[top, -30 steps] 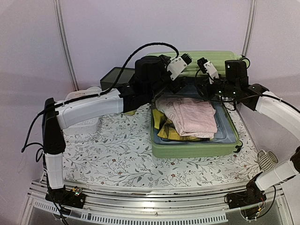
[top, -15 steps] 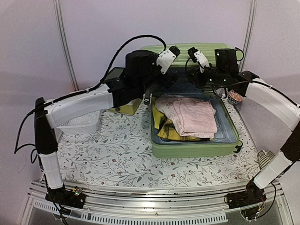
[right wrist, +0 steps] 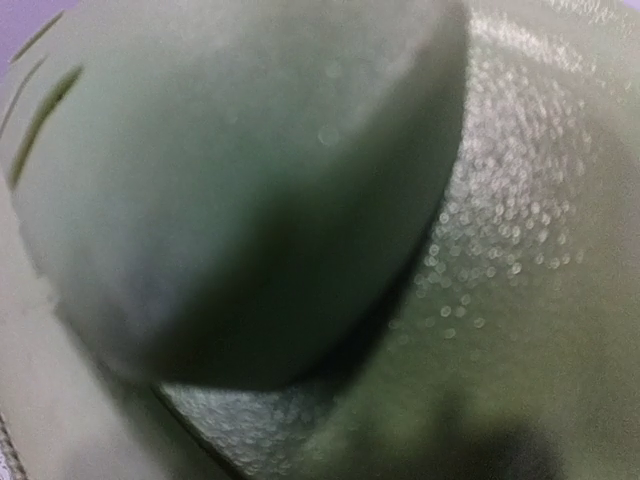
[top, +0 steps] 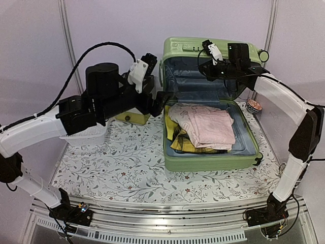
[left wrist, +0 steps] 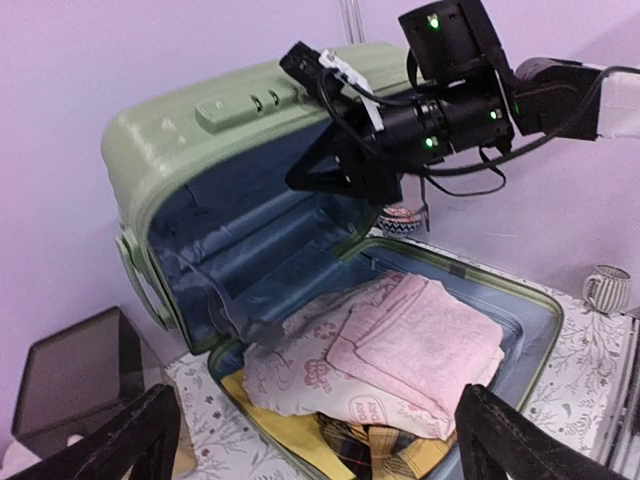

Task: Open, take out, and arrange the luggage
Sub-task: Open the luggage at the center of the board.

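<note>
Propping the lid [top: 203, 48] of the luggage [top: 213, 161] upright at the worktop's [top: 117, 168] far right, after swinging it up from partly open within 1 second. Pressing the clenched right claw [left wrist: 300, 180] against the lining, pinching nothing visible. Pulling the released left claw [top: 160, 101] back leftward. Exposing folded clothes [top: 208, 127]; likely moving on to taking out.

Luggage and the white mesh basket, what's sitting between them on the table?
In the top view, a small yellow box stands between the luggage and the basket, partly hidden under the left arm.
</note>
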`<state>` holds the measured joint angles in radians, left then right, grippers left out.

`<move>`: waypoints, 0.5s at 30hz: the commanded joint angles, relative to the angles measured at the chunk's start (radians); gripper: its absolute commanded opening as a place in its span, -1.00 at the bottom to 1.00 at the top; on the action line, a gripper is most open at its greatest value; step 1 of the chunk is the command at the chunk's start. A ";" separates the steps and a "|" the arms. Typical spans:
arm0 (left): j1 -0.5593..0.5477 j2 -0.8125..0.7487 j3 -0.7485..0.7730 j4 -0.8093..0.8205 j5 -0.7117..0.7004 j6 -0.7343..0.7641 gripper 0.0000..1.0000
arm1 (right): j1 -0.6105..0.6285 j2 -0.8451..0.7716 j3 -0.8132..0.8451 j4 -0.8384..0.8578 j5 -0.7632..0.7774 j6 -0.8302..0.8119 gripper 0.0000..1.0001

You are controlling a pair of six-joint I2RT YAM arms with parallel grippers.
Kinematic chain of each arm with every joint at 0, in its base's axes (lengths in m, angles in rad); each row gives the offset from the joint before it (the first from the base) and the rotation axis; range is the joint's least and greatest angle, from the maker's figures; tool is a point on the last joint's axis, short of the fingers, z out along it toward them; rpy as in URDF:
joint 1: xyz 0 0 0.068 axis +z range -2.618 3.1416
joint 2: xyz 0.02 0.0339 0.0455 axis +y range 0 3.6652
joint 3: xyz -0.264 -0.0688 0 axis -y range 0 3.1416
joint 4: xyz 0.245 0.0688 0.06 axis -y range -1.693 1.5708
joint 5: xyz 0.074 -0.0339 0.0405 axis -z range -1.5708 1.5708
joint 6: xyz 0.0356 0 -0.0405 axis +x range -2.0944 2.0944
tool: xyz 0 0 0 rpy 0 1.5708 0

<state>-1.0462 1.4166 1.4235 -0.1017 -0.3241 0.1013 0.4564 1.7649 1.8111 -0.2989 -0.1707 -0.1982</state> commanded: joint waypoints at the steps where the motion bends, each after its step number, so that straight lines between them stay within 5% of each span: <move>1: 0.024 -0.045 -0.089 -0.080 0.057 -0.185 0.96 | -0.031 0.051 0.083 0.001 -0.005 0.014 -0.94; 15: 0.087 -0.133 -0.238 -0.116 0.127 -0.342 0.96 | -0.085 0.147 0.188 0.033 0.007 0.003 -0.94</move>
<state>-1.0027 1.2911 1.1965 -0.1986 -0.2523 -0.1558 0.4015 1.8668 1.9533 -0.2836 -0.1818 -0.1989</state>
